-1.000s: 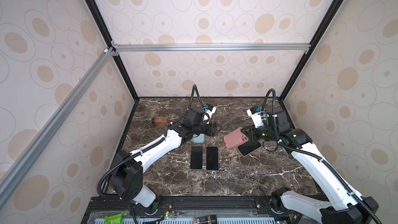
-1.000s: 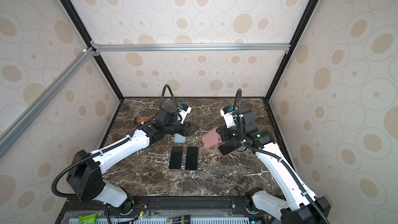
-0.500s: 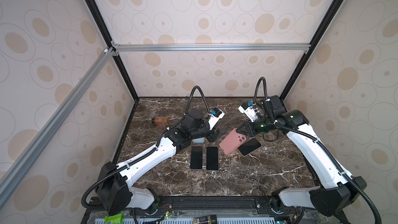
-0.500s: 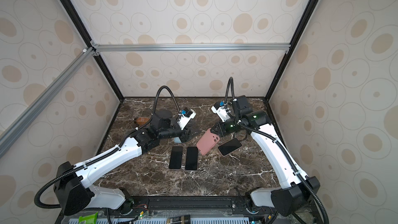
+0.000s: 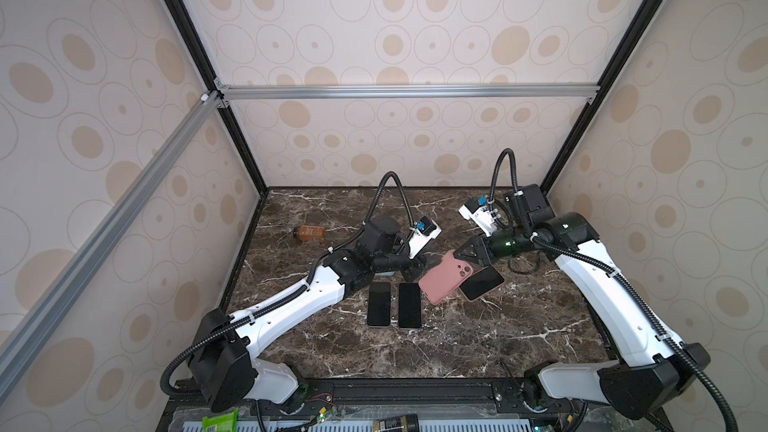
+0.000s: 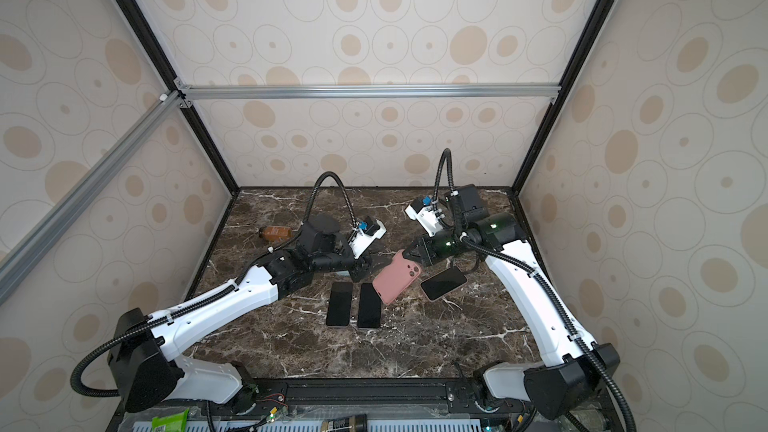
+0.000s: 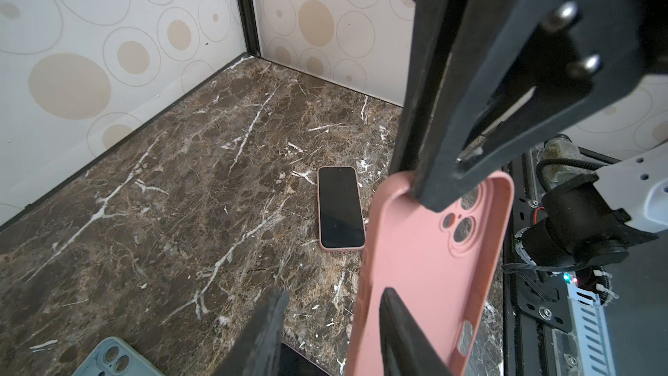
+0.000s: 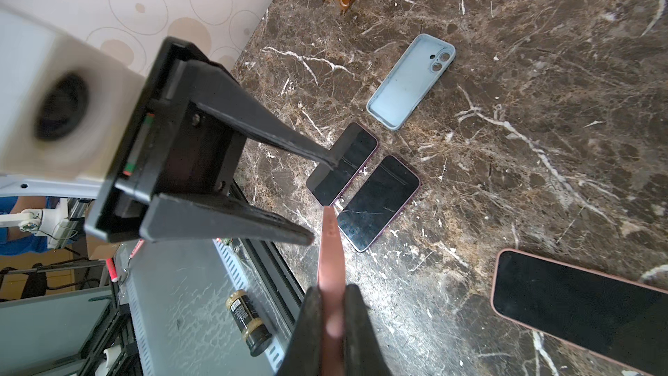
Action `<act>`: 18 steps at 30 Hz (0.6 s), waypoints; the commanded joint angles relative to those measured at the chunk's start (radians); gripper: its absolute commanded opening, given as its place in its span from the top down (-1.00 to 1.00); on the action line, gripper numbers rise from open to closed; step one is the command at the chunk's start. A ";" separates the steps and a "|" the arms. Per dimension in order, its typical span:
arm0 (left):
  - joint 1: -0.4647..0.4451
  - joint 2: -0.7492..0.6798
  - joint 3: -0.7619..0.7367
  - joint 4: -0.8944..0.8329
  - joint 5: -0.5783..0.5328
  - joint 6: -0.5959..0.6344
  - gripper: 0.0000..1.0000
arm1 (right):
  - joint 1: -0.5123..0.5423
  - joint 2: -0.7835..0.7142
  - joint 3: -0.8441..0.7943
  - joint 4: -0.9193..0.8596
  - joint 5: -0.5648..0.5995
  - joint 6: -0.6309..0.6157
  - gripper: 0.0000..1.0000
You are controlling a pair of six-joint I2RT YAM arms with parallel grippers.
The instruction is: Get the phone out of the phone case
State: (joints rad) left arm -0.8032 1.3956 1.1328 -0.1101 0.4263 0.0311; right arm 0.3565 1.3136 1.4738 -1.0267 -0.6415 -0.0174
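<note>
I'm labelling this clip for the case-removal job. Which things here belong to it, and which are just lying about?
In the job:
pink case, clamped in the right gripper
pink-edged phone, already out, lying beside it
left gripper, jaws open around the case's edge

Lying about:
two dark phones side by side
light blue case
brown bottle

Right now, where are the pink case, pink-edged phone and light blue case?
pink case (image 5: 444, 279): in a top view, middle of its face.
pink-edged phone (image 5: 482, 283): in a top view, screen centre.
light blue case (image 8: 412, 81): right wrist view, inside floor.
</note>
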 commanded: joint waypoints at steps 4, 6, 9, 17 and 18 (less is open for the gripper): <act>-0.017 0.021 0.009 -0.037 0.009 0.049 0.26 | -0.005 -0.022 0.006 0.008 -0.034 -0.021 1.00; -0.019 0.025 0.008 -0.041 0.005 0.054 0.33 | -0.004 -0.020 0.006 0.008 -0.034 -0.023 1.00; -0.020 0.036 0.016 -0.050 0.009 0.063 0.55 | -0.004 -0.019 0.006 0.008 -0.040 -0.021 1.00; -0.026 0.039 0.027 -0.056 0.011 0.069 0.93 | -0.004 -0.018 -0.009 0.020 -0.038 -0.020 1.00; -0.027 0.039 0.028 -0.056 0.014 0.069 0.95 | -0.004 -0.017 -0.011 0.022 -0.039 -0.018 1.00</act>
State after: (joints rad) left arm -0.8204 1.4292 1.1328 -0.1562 0.4244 0.0757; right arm 0.3565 1.3113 1.4731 -1.0096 -0.6552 -0.0170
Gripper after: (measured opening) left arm 0.046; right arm 0.109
